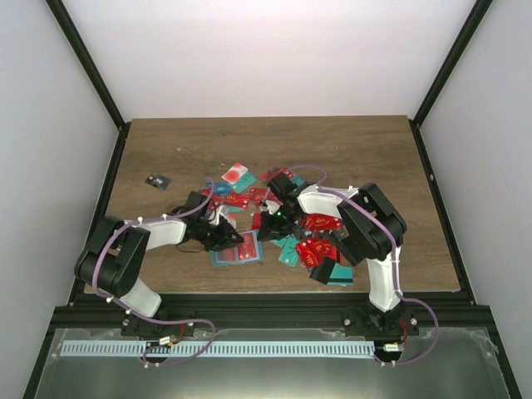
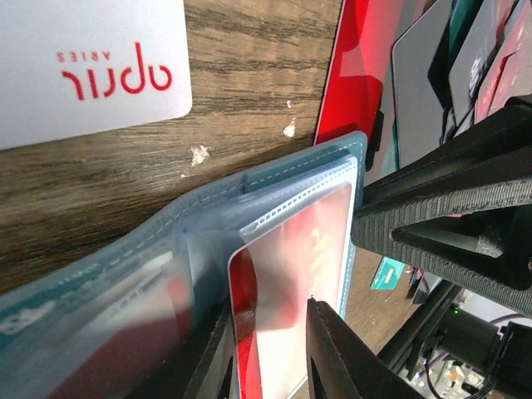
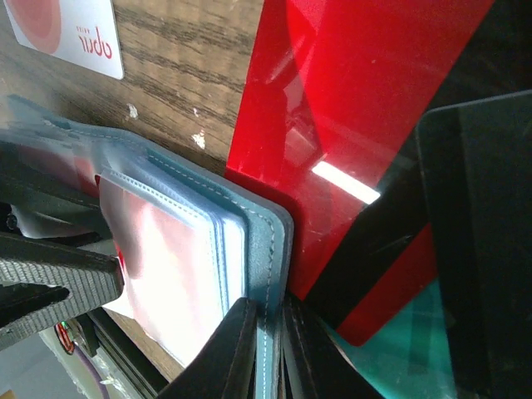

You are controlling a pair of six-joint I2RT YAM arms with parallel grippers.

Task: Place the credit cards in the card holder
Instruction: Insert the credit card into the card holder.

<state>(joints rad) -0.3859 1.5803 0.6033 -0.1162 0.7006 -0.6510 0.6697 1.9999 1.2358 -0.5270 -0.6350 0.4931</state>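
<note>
Right gripper [image 3: 264, 353] is pinching the edge of the open wallet [image 3: 270, 249], lying at 7 o'clock on the table [image 1: 166, 158]. Left gripper [image 2: 268, 332] is hovering slightly parted over a red card [image 2: 283, 266], partly inside the wallet. Loose cards [image 1: 320, 248] are lying at the wallet's 3 o'clock; we are judging most work undone.

The table [image 1: 166, 150] has a brown wooden top. Near its front edge, about in the middle, the card holder [image 1: 239, 256] lies open on the wood. Many credit cards [image 1: 320, 249], mostly red and some teal, lie spread to the right of it and behind it. A white card [image 1: 235, 175] with a red blot lies farther back. A small dark object [image 1: 156, 180] lies apart at the left.
</note>
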